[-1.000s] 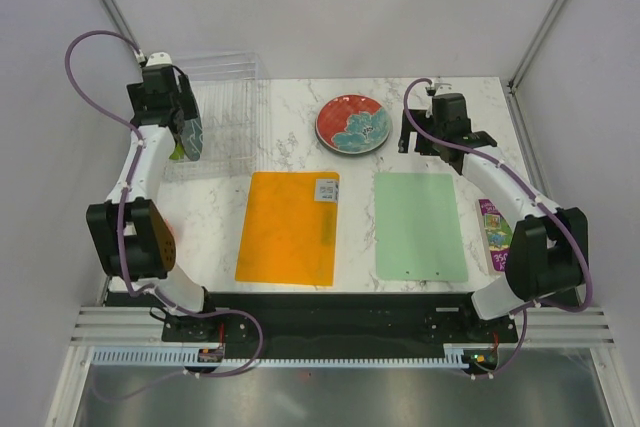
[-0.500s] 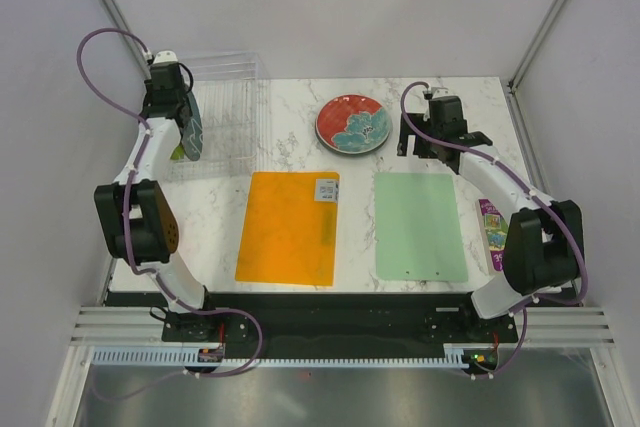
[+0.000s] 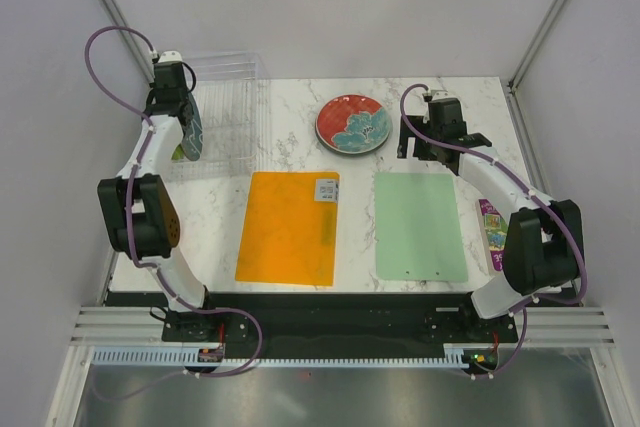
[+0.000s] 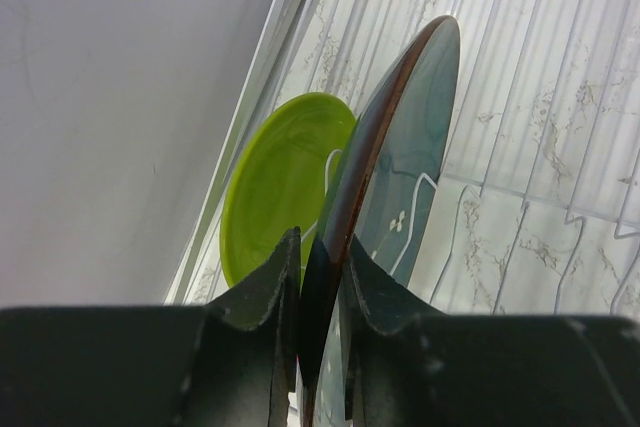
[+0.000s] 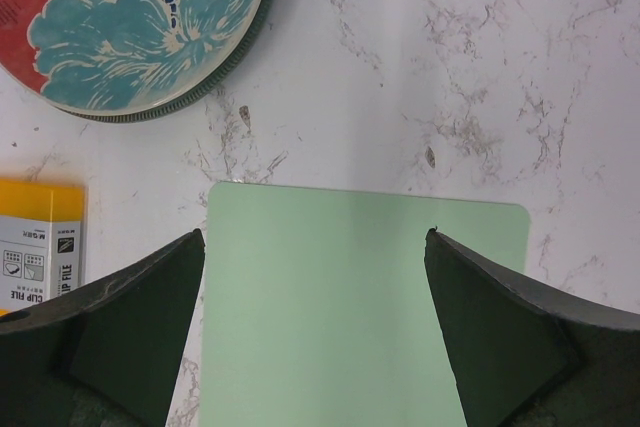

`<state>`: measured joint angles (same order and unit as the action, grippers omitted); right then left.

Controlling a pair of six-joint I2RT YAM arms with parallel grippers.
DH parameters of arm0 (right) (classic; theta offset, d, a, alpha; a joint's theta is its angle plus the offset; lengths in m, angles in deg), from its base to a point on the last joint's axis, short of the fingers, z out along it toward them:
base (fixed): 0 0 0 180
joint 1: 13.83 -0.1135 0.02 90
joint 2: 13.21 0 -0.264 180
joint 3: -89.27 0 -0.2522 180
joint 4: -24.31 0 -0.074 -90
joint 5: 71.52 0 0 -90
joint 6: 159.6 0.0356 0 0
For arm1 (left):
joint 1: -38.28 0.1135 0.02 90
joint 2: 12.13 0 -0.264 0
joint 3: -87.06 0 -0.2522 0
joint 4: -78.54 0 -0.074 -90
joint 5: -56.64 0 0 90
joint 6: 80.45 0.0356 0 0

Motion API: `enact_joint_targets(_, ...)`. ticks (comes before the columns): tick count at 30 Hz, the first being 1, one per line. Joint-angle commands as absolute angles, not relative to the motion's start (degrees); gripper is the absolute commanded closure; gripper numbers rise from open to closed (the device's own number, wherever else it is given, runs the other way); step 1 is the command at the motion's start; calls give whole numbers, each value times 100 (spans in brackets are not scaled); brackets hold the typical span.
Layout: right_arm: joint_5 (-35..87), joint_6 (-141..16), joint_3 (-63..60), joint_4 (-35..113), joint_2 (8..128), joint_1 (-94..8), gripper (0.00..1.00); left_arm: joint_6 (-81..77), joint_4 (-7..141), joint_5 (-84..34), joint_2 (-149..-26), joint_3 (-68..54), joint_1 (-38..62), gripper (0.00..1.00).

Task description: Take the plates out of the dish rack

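The clear dish rack point(image 3: 232, 107) stands at the back left of the table. A dark teal plate with a reddish rim point(image 4: 410, 147) stands on edge in the dish rack point(image 4: 560, 97), and a lime-green plate point(image 4: 280, 177) stands just behind it. My left gripper point(image 4: 322, 239) is shut on the teal plate's near rim, one finger on each face. From above, the left gripper point(image 3: 178, 99) sits over the teal plate point(image 3: 190, 132). A red plate with teal flowers point(image 3: 352, 124) lies flat at the back centre. My right gripper point(image 5: 314, 234) hangs open and empty beside it, over the pale green mat's far edge.
An orange mat point(image 3: 290, 227) with a white label and a pale green mat point(image 3: 420, 225) lie flat in the middle of the marble table. A purple-and-green packet point(image 3: 494, 232) lies by the right edge. The enclosure wall runs close along the rack's left side.
My left gripper has moved slightly down and to the right at the rack and closed from wide open onto the teal plate's rim. The right arm has hardly moved and stays open.
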<state>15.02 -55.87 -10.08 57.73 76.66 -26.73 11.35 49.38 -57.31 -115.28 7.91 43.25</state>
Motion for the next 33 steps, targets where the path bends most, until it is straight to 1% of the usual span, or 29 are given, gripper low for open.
enact_joint_targets(1,1497,-5633,-1061,5600,7618,-2657,2,823,5203,-5701,-11777,960,4364,94)
enact_joint_targets(2,1505,-5642,-1061,5591,7618,-2640,2,823,5203,-5701,-11795,951,4364,97)
enact_joint_targets(4,1506,-5642,-1062,5591,7635,-2631,2,841,5203,-5666,-11839,968,4364,98)
enact_joint_targets(7,1541,-5633,-1062,5591,7653,-2622,2,823,5212,-5534,-11883,960,4364,98)
enact_joint_targets(12,1558,-5624,-1053,5600,7627,-2622,2,761,5238,-5446,-11418,1029,4346,98)
enact_joint_targets(18,1646,-5545,-1044,5608,7539,-2622,2,946,5019,-5709,-10865,1451,4241,98)
enact_joint_targets(25,1690,-5493,-1123,5608,7381,-2622,2,1254,5001,-6026,-10416,1513,4170,98)
enact_joint_targets(33,1751,-5475,-1123,5626,7319,-2631,2,1315,4922,-6070,-10081,1706,4170,98)
